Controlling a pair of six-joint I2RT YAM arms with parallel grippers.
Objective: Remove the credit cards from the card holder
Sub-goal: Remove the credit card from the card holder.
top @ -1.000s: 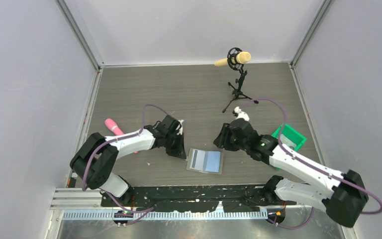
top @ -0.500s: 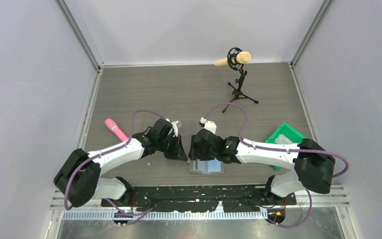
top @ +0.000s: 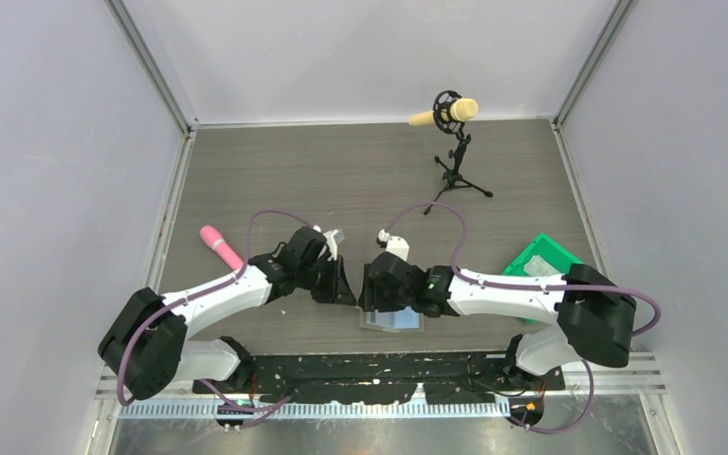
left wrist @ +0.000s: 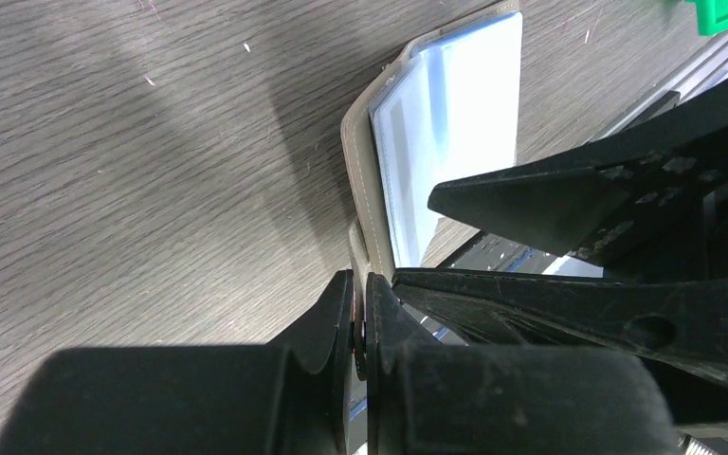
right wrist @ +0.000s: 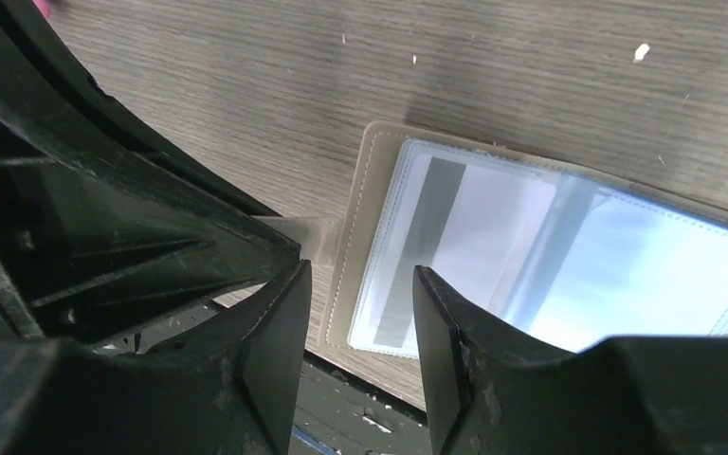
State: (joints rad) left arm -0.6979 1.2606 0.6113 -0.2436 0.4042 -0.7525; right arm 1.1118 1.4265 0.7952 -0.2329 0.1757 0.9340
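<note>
The card holder [right wrist: 569, 256] lies open near the table's front edge, grey-olive rim and clear pockets up. A pale credit card [right wrist: 479, 237] with a dark stripe sits inside its left pocket. My left gripper [left wrist: 360, 284] is shut on the holder's left edge strip [left wrist: 365, 190]. My right gripper [right wrist: 360, 275] hangs open just above the holder's left edge, nothing between its fingers. From above, the right gripper [top: 376, 294] covers most of the holder [top: 400, 322], and the left gripper [top: 341, 289] is right beside it.
A green bin [top: 545, 265] sits at the right with something pale inside. A pink object [top: 218, 245] lies at the left. A microphone on a small tripod [top: 455, 123] stands at the back. The black base rail [top: 379, 365] runs just in front of the holder.
My right arm shifted left and lowered over the card holder. The left gripper shifted slightly and stays shut at the holder's edge.
</note>
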